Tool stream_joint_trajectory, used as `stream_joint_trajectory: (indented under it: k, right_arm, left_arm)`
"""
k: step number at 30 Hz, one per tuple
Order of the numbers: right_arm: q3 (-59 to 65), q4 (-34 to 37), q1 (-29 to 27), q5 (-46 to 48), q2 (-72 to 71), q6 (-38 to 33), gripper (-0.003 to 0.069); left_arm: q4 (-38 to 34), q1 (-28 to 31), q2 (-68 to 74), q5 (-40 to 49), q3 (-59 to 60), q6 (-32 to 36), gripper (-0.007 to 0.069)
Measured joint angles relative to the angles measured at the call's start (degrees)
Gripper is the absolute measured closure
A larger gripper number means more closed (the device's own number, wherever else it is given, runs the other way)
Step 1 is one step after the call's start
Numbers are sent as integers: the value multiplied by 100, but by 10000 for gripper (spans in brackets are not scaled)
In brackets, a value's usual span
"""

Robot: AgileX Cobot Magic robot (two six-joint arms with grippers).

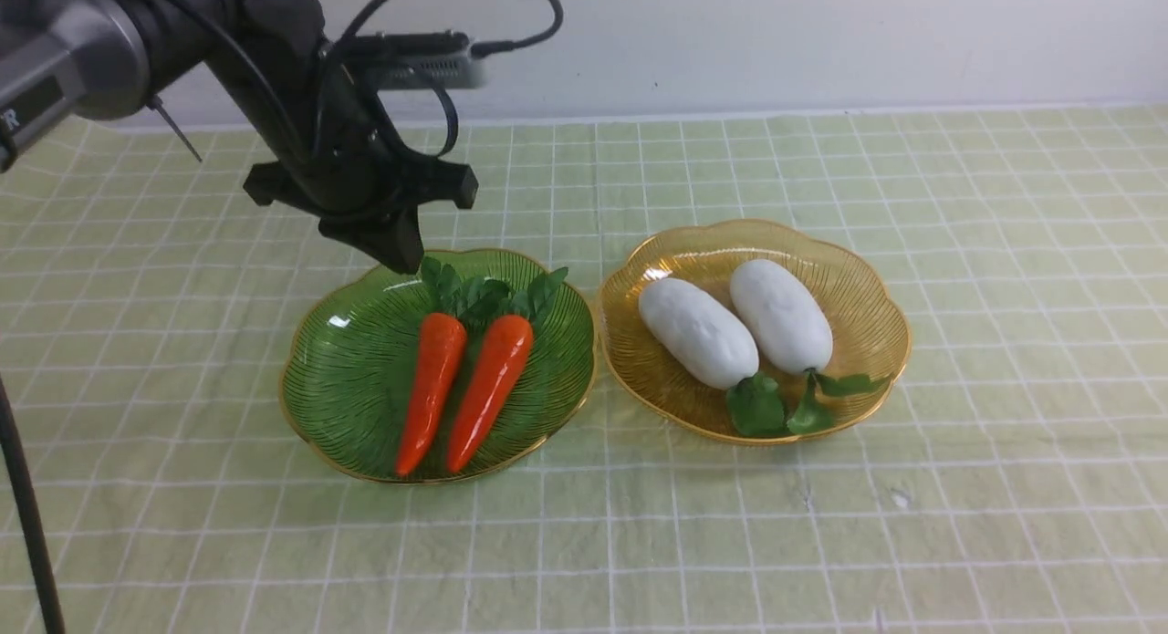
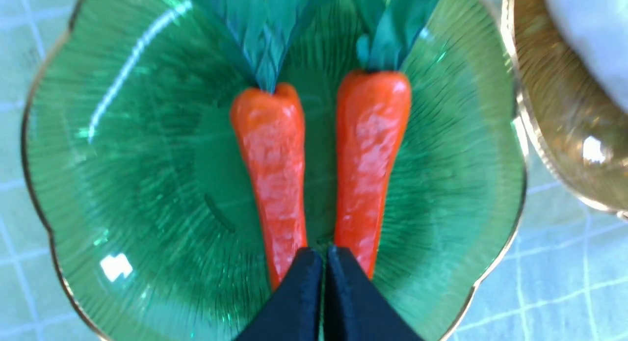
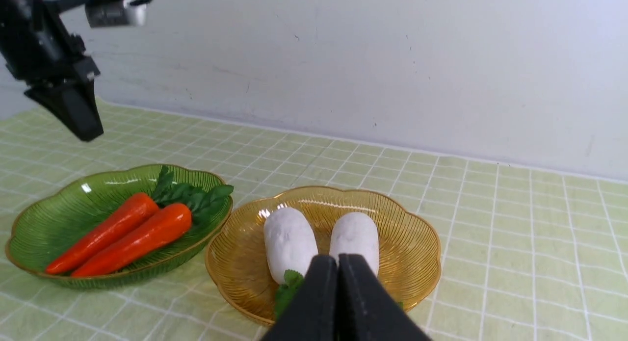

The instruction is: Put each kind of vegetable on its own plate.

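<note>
The green plate (image 1: 347, 379), ribbed and gold-rimmed, held the left carrot (image 1: 431, 388) and the right carrot (image 1: 491, 388), glossy orange, side by side, with their leafy tops at the far rim. Just beside it, the amber plate (image 1: 867, 306) held the left radish (image 1: 698, 333) and the right radish (image 1: 781, 317), plump and white, leaves toward the near rim.

The only readable mark is a white capital "R" (image 1: 11, 119) at the far left edge of the front view. It stands on a dark panel (image 1: 32, 100) set into the grey casing of the left arm (image 1: 91, 41), and it tilts with the slope of that casing. The picture's edge cuts the panel just beside the letter, so whether more letters belong with it cannot be told. Neither wrist view shows any writing that can be read.
</note>
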Motion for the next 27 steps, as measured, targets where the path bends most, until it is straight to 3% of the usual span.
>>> stream_joint_trajectory:
  k: [6, 14, 18, 27]
  right_arm:
    - [118, 0, -28, 169, -376, 0, 673]
    - [1152, -5, -1057, 158, -1152, 0, 673]
    - [1704, -18, -1318, 283, -1497, 5, 673]
    - [1730, -117, -1373, 650, -1634, 5, 673]
  left_arm:
    - [0, 0, 21, 52, -74, 0, 632]
    - [0, 0, 117, 52, -74, 0, 632]
    - [0, 0, 117, 52, -74, 0, 632]
    - [0, 0, 36, 57, -74, -17, 632]
